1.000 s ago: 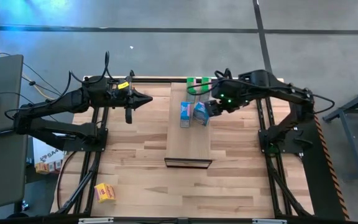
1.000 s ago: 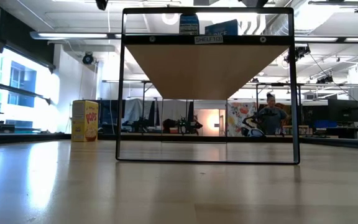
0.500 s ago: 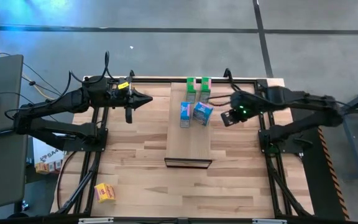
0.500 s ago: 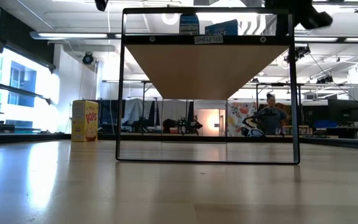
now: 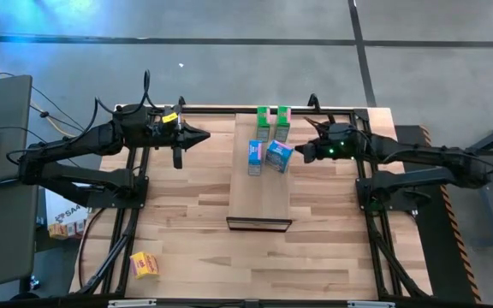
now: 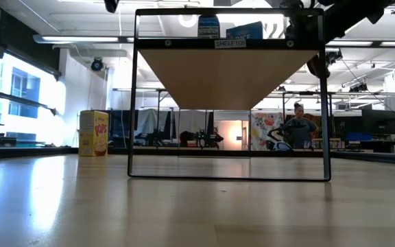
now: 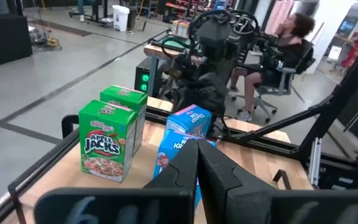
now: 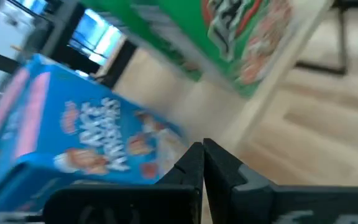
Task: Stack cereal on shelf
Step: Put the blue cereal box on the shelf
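The shelf (image 5: pixel 261 184) is the landmark: a pale panel running down the middle of the surface (image 5: pixel 187 214), its dark front edge nearest the viewer's side in the high view.

On the shelf's far end stand two green cereal boxes (image 5: pixel 272 121) side by side. Just in front of them are two blue cereal boxes: one (image 5: pixel 256 156) upright just left of the shelf's middle, the other (image 5: pixel 278 156) turned at an angle at its right edge. A yellow-orange cereal box (image 5: pixel 145 264) lies well away from the shelf, near the surface's front left corner.

The right arm reaches in from the right of the shelf, stretched nearly level, forearm pointing at the shelf's far half. Its right tool (image 5: pixel 305 151) sits just beside the angled blue box, apart from it. In its wrist view the two dark fingers (image 8: pixel 192 163) press together with nothing between them, the blue box and a green box close ahead.

The left arm is bent at the elbow, well to the left of the shelf, its left tool (image 5: pixel 202 134) pointing toward the shelf's far end. Its fingers (image 7: pixel 188 165) also meet tip to tip, empty.

In the low view a person (image 6: pixel 298 128) sits in the room far behind the shelf.
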Robot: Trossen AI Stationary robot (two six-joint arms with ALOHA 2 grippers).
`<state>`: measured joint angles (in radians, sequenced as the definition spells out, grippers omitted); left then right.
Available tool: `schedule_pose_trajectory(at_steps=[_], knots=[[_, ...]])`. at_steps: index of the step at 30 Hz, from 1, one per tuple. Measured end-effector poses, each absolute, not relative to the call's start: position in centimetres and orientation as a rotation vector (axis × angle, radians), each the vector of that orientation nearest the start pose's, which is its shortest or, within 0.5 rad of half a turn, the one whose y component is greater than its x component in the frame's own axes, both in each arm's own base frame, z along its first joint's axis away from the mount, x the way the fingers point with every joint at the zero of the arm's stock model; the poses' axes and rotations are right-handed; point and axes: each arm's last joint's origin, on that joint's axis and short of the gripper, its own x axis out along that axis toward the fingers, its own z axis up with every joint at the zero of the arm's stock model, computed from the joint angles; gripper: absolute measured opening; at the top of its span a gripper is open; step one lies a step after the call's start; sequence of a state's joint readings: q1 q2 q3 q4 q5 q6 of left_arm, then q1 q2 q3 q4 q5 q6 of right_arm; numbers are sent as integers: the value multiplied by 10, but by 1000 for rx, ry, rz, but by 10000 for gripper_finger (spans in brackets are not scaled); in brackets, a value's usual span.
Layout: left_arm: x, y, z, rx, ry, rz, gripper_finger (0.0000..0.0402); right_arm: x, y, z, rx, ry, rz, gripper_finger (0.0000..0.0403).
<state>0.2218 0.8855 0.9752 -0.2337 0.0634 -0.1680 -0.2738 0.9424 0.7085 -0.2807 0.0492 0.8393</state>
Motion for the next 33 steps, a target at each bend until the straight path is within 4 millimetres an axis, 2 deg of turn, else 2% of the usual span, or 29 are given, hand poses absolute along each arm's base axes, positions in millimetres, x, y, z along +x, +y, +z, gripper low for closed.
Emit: schedule_pose_trajectory(at_steps=[4,17,33], knots=[[183,40,376,-207,124,202,0,194,-62,278,846,333,-448,0],[184,42,375,-196,128,233,0,213,-49,270,892,362,-360,0],[184,41,375,-118,141,206,0,220,-20,268,966,375,-344,0]])
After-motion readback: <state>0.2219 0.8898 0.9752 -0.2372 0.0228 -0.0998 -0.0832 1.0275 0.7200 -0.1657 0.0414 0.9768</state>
